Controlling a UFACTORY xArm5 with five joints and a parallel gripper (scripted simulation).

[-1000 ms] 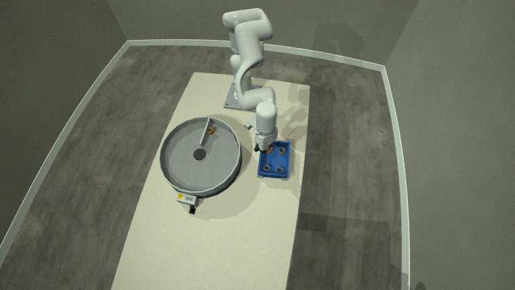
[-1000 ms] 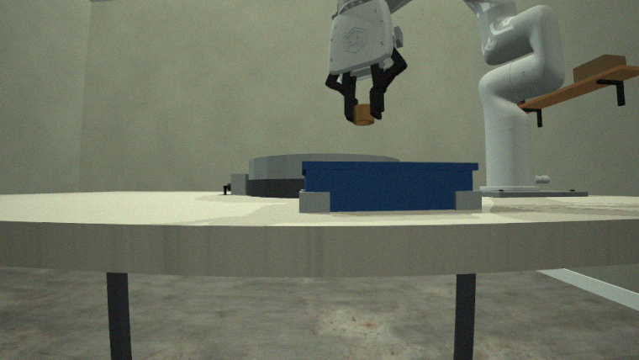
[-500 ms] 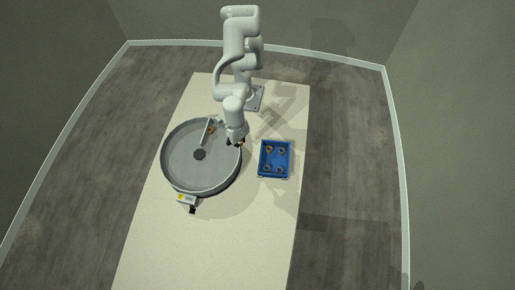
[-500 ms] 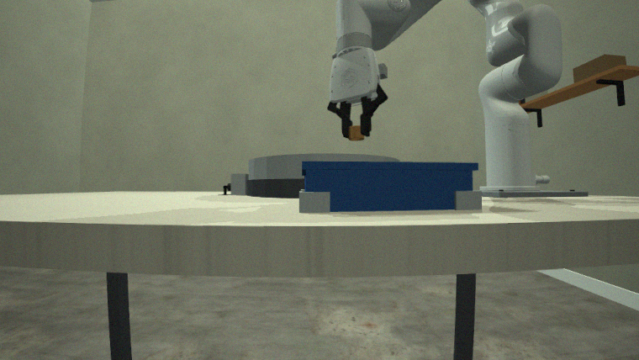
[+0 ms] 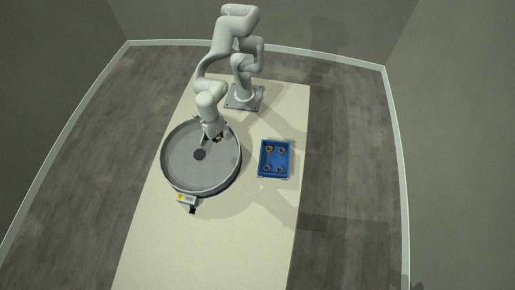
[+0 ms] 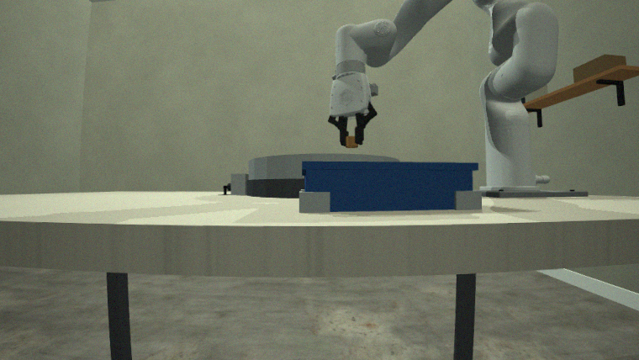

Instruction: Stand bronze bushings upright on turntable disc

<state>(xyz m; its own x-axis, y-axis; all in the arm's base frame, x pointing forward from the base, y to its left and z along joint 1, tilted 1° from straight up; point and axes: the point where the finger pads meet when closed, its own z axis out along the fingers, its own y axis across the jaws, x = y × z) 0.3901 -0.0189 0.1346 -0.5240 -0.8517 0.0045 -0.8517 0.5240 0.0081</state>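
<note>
The white robot arm (image 5: 230,43) bends over the turntable (image 5: 200,158), and its hand (image 6: 351,134) points down. The hand is squeezed tight on a bronze bushing (image 6: 351,142), with a dark finger on each side of it. From the side, the bushing hangs in the air above the turntable and touches nothing below. From above, it shows as a small orange bit (image 5: 217,137) under the hand, over the back right part of the grey disc (image 5: 212,169), near the rim. The dark hub (image 5: 199,154) sits in the middle of the disc, apart from the hand.

The blue crate (image 5: 262,158) sits on the bench (image 5: 216,234) to the right of the turntable, with a gap between them. One more bronze bushing (image 5: 268,148) stands in the crate's back left corner, with its open end up. Three steel bushings are in the crate too: one in the back right corner (image 5: 281,150), one in the front left (image 5: 267,167), and one in the front right (image 5: 279,169).

A small grey box with a yellow label (image 5: 186,198) sticks out at the front of the turntable. The arm's base plate (image 5: 230,104) is on the bench behind the turntable
</note>
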